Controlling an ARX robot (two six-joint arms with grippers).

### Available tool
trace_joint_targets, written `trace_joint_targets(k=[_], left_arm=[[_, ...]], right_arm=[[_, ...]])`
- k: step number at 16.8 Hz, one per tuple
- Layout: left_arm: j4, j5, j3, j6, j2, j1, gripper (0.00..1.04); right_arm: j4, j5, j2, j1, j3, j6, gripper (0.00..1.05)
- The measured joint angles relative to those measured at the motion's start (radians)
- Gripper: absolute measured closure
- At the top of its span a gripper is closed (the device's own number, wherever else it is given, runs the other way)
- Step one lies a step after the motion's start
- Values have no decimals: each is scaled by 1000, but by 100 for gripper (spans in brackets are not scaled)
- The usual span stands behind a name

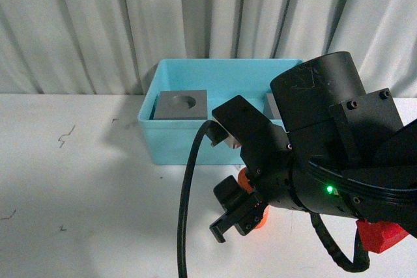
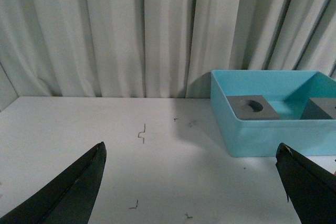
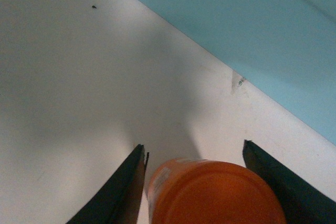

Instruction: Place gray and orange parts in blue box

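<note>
The blue box stands at the back of the white table. The gray cube with the round recess lies in its left part; a second gray cube shows partly behind my right arm. Both also show in the left wrist view, the box, the round-recess cube and the other cube. My right gripper is closing on the orange cylinder, just in front of the box wall. My left gripper is open and empty over bare table left of the box.
A red object at the right is part of my right arm. A black cable hangs in front of the box. White curtains close off the back. Small dark marks dot the table.
</note>
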Motion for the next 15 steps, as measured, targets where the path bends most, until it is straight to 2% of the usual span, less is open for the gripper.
trace_joint_targets(k=[1, 2, 6, 7, 8, 10, 15], left_arm=[[0, 0, 0, 0, 0, 0, 7], [0, 0, 0, 0, 0, 0, 7], [0, 0, 0, 0, 0, 0, 7], [0, 0, 0, 0, 0, 0, 7], [0, 0, 0, 0, 0, 0, 7], [0, 0, 0, 0, 0, 0, 7], [0, 0, 0, 0, 0, 0, 7]], right_arm=[[4, -1, -1, 3, 0, 5, 56], [5, -1, -7, 3, 0, 13, 58], [37, -43, -140, -8, -4, 72, 58], [89, -33, -283, -77, 117, 74, 58], [82, 32, -161, -128, 251, 62, 58], [-25, 109, 47, -92, 499, 98, 58], [-91, 176, 211, -82, 584, 180, 58]])
